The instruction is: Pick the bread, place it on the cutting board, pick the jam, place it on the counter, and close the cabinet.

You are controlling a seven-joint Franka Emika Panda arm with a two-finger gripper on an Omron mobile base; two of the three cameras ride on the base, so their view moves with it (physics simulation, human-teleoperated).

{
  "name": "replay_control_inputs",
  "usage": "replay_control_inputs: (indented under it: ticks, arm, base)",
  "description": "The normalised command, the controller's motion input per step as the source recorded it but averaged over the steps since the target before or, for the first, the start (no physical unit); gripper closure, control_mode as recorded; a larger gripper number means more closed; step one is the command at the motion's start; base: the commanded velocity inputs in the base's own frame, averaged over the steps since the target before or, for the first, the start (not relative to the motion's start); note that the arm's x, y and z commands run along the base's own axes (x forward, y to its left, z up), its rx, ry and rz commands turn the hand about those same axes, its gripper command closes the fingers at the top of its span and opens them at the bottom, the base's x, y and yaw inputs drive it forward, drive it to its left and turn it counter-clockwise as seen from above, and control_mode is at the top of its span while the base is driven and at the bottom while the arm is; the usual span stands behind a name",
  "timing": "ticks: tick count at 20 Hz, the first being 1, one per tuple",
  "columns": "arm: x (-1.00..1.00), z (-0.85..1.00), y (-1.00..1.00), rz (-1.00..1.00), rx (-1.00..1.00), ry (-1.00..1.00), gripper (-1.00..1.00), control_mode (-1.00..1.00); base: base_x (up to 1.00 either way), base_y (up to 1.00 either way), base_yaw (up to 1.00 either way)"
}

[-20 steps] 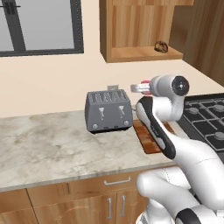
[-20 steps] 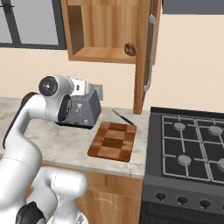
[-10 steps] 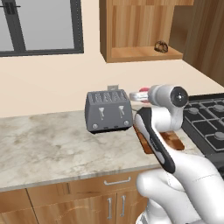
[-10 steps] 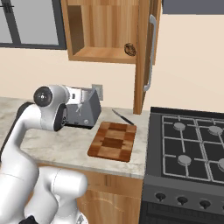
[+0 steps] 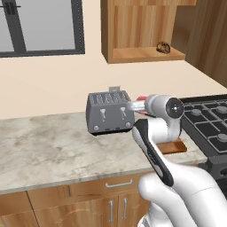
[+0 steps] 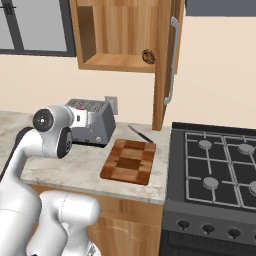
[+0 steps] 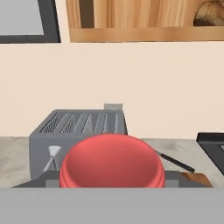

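My gripper is shut on the jam, a red jar held low in front of the toaster, above the counter. The hand view has the jam wide across the bottom, between the fingertips. From the right, the gripper and a red sliver of jam lie left of the cutting board. The bread sits on the shelf of the open cabinet, whose door stands out. The bread shows top right; the arm hides most of the cutting board.
A grey toaster stands by the wall just behind the jar. A knife lies behind the board. The black stove adjoins the counter on the right. A window is at the upper left.
The hand has come down and slightly left with the jam, from about toaster-top height to level with the toaster. Bread, board and cabinet door have not moved.
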Motion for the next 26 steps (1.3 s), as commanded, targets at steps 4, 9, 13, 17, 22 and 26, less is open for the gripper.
replay_control_inputs:
  ticks: [4,9,13,17,22,26]
  arm:
    - [-0.05,-0.27,0.16,0.0,0.0,0.0,1.0,-1.0]
    - [-0.08,-0.22,0.08,0.0,0.0,0.0,1.0,-1.0]
    - [-0.05,-0.22,0.05,0.0,0.0,0.01,1.0,-1.0]
    - [-0.03,-0.25,0.05,0.0,0.0,0.03,1.0,-1.0]
    - [-0.06,-0.24,0.03,0.0,0.0,0.03,1.0,-1.0]
    - [-0.05,-0.23,0.04,0.0,0.0,0.03,1.0,-1.0]
  base:
    - [0.0,0.0,0.0]
    - [0.0,0.0,0.0]
    - [0.0,0.0,0.0]
    - [0.0,0.0,0.0]
    - [0.0,0.0,0.0]
    - [0.0,0.0,0.0]
